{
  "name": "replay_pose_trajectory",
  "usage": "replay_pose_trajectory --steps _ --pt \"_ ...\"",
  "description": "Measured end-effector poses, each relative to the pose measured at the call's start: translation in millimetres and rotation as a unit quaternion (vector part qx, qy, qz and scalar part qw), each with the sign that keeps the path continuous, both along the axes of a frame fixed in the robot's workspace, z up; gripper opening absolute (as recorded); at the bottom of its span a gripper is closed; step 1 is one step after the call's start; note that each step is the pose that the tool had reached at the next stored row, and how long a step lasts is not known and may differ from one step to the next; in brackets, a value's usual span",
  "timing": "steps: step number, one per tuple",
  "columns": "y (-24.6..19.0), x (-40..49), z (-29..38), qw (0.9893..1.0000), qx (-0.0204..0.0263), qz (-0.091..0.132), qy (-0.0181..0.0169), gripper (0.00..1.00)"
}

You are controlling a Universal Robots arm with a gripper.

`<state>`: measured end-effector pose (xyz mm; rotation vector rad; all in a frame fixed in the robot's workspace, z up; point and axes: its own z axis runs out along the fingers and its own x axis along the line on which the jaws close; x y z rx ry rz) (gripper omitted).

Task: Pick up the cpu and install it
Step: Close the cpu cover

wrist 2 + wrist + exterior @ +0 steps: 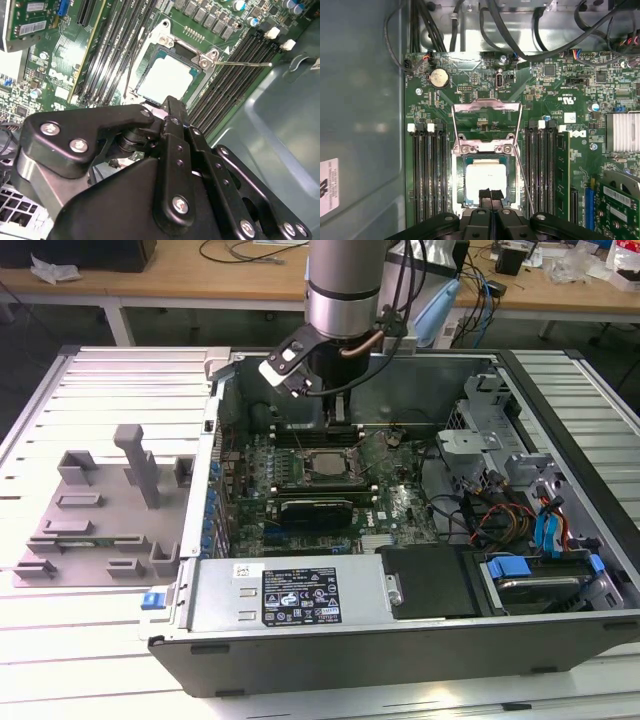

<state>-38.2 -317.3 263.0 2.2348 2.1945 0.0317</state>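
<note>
Black jointed metal gripper (490, 194) first: hangs low inside the open case, fingertips pressed together and pinching nothing, tips just above the near edge of the small flat square cpu with its shiny silver top (485, 179). Lies flat, face up, inside the black rectangular socket frame (458, 175), free of the fingers, plain in both wrist views. Just past it, silver metal load bracket (485, 146), flipped back on its hinge and leaving the chip uncovered; thin silver wire lever (525, 185) angled out alongside the socket. Either side, rows of long black memory slots (427, 175) with white end clips, parallel to the socket's edges. Farther along the green circuit board (580, 100), round silver coin battery (438, 78) and ribbed silver heat sink (622, 131), then black cables (415, 20) against the grey case wall. From the exterior view, reaches down as a silver cylindrical robot arm (343, 290) into the dark grey metal computer case (420, 635), lying open on a white slatted table (110, 375). Well apart, outside the case at the exterior view's left, pale grey plastic tray with upright blocks (100, 510), resting on the same table.
</note>
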Motion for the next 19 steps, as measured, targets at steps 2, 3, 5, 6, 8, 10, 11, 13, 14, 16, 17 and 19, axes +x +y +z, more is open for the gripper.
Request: replay_pose_trajectory --steps 2,3,5,6,8,10,11,13,14,16,17,19 --pt "0.0 0.0 4.6 1.0 0.0 0.0 0.0 0.11" --pt "0.0 0.0 4.6 1.0 0.0001 0.0 -0.0001 0.11" --pt "0.0 0.0 4.8 1.0 0.0 0.0 0.0 0.11" --pt "0.0 0.0 4.8 1.0 0.0 0.0 0.0 0.11" --pt "0.0 0.1 4.8 1.0 0.0 0.0 0.0 0.11" --pt "0.0 0.7 4.9 1.0 0.0 0.0 0.0 0.11" --pt "0.0 2.1 4.9 1.0 0.0 0.0 0.0 0.11" --pt "0.0 3.9 4.9 1.0 0.0 0.0 0.0 0.11" --pt "0.0 4.7 4.9 1.0 0.0 0.0 0.0 0.11" --pt "0.0 7.6 4.9 1.0 0.0 0.0 0.0 0.11" --pt "0.0 8.6 4.9 1.0 0.0 0.0 0.0 0.11" --pt "0.0 14.5 4.8 1.0 0.0 0.0 0.0 0.11"
